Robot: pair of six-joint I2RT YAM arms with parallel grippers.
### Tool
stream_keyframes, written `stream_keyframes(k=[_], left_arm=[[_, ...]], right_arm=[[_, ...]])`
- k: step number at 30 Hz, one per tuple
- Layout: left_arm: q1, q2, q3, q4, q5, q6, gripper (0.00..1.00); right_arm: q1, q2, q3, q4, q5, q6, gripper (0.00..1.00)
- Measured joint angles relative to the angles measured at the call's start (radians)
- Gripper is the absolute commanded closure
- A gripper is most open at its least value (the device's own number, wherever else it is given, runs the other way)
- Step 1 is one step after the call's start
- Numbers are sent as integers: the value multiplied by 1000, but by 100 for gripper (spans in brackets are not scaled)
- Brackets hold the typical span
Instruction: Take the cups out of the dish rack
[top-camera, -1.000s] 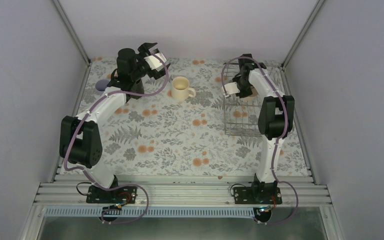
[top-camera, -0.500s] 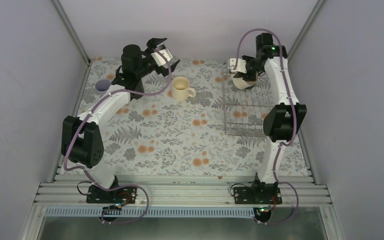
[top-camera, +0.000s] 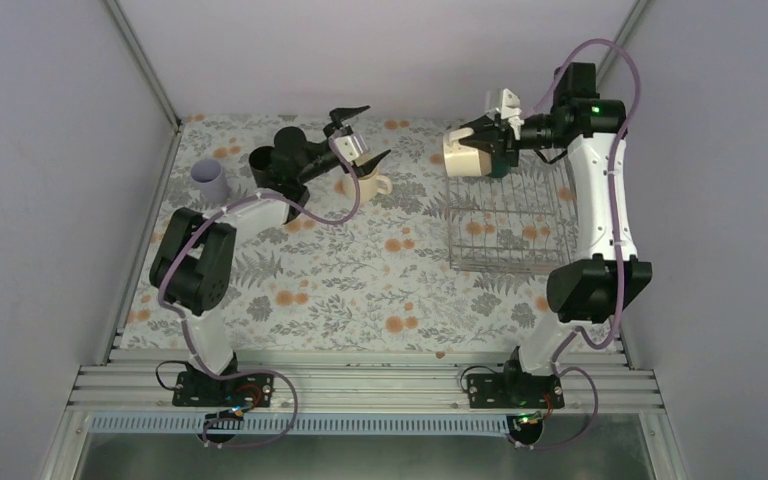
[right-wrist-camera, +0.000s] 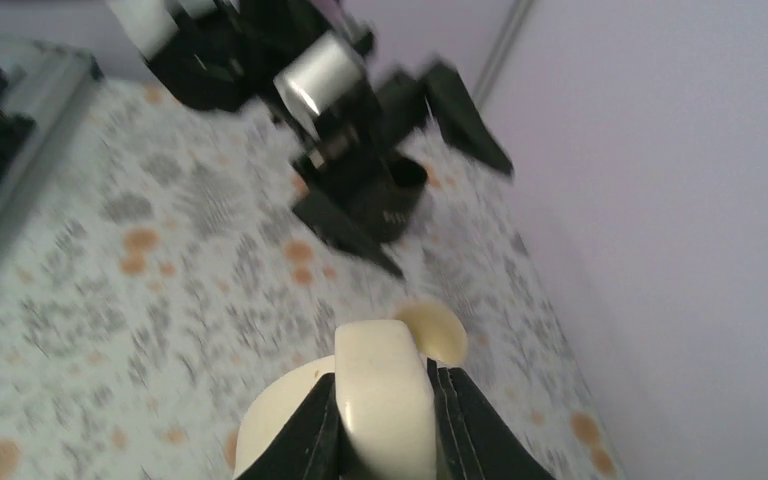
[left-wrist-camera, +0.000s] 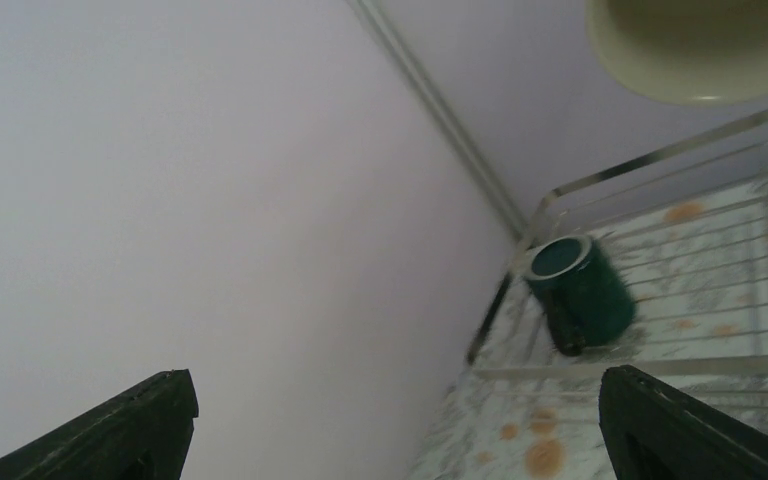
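Overhead, the right gripper pinches the held cream mug by its handle. The right wrist view shows both fingers pressed against the sides of that handle. The mug hangs in the air, tipped onto its side, above the far left corner of the dish rack. The rack stands at the table's right edge, toward the far side.

The left gripper is spread wide and grips nothing. It hovers well above the second cream mug, which stands upright near the middle of the table's far edge. In the left wrist view, its two dark fingertips sit at opposite sides of the picture.

That view also shows the dark green mug inside the rack, close to one corner. Its tilt cannot be judged from that slanted angle.

The lavender cup stands upright near the far left corner of the table. The black mug is just to its right, partly hidden behind the left arm.
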Motion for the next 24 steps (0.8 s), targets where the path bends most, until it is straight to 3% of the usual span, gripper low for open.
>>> stream_keyframes(k=[6, 12, 24], left_arm=[[6, 103, 129, 16, 227, -191, 0], [5, 127, 254, -6, 429, -330, 1], [-8, 179, 338, -69, 572, -439, 6]], right_arm=[[31, -17, -21, 1, -177, 68, 97], [94, -14, -43, 1, -223, 94, 97], [145, 13, -16, 6, -264, 112, 97]])
